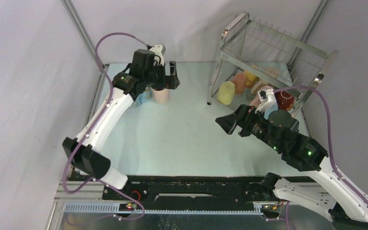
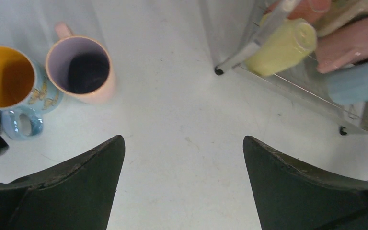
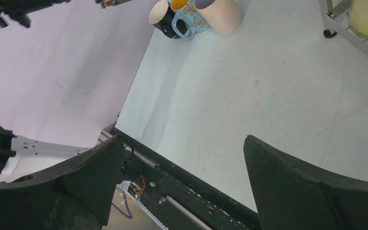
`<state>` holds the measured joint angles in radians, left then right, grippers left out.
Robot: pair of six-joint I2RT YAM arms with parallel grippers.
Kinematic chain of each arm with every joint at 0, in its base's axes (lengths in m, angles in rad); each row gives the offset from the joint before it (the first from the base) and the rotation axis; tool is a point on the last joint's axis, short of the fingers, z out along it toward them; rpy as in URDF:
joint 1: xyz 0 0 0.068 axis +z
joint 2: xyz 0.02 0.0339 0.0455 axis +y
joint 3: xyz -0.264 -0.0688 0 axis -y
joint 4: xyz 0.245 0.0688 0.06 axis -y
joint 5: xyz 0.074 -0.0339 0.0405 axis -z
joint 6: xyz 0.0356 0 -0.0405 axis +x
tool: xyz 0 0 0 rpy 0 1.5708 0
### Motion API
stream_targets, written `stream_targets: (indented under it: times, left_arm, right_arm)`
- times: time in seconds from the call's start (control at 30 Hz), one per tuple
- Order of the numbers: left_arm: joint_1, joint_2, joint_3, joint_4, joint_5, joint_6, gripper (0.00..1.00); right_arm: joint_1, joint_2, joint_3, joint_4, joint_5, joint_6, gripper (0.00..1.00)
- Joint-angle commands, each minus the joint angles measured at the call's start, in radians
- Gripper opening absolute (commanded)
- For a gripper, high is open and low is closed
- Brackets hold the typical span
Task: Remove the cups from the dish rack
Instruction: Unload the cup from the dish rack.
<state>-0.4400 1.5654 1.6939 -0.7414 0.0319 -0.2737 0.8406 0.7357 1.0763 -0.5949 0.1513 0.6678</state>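
Note:
The chrome wire dish rack (image 1: 235,24) stands at the far right. Its lower tier holds several cups lying down, among them a yellow cup (image 1: 226,92), a pink cup (image 1: 239,82) and a dark red cup (image 1: 284,99). Three cups stand on the table at the far left: a pink cup (image 1: 161,95), a light blue butterfly cup (image 1: 143,97) and a black cup (image 3: 163,19). My left gripper (image 1: 174,75) is open and empty, just right of the pink cup (image 2: 80,69). My right gripper (image 1: 224,125) is open and empty, over the table in front of the rack.
The rack's near foot (image 2: 218,71) rests on the pale table (image 1: 187,134). Grey walls close in on both sides. A black rail (image 3: 196,191) runs along the table's near edge. The right arm's body lies close in front of the rack's right end.

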Motion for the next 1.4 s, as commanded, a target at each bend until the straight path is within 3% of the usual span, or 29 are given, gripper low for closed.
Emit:
stream_targets:
  times: [0.0,0.4,0.63,0.77,0.93,1.2,1.37]
  left_arm:
    - [-0.036,-0.151,-0.083,0.072,0.066,-0.031,1.00]
    - [-0.091,-0.450,-0.416,0.143,0.136,-0.049,1.00]
    - [-0.091,-0.526,-0.495,0.151,0.176,-0.056,1.00]
    - [-0.090,-0.560,-0.509,0.137,0.189,-0.043,1.00]
    - [-0.091,-0.587,-0.522,0.134,0.201,-0.031,1.00]
    - [-0.091,-0.612,-0.551,0.133,0.208,-0.025,1.00]
    - [-0.091,-0.620,-0.563,0.141,0.214,-0.034,1.00]
  right_arm:
    - [0.011,0.009,0.025,0.012,0.014,-0.026,1.00]
    - [0.011,0.074,-0.010,-0.012,0.137,-0.039,1.00]
    - [0.004,0.157,-0.035,0.012,0.274,-0.072,1.00]
    - [-0.067,0.212,-0.068,0.037,0.269,-0.073,1.00]
    - [-0.176,0.264,-0.136,0.188,0.253,-0.099,0.99]
    - [-0.302,0.408,-0.258,0.629,0.275,-0.235,1.00]
    - [-0.347,0.532,-0.262,0.813,0.246,-0.319,1.00]
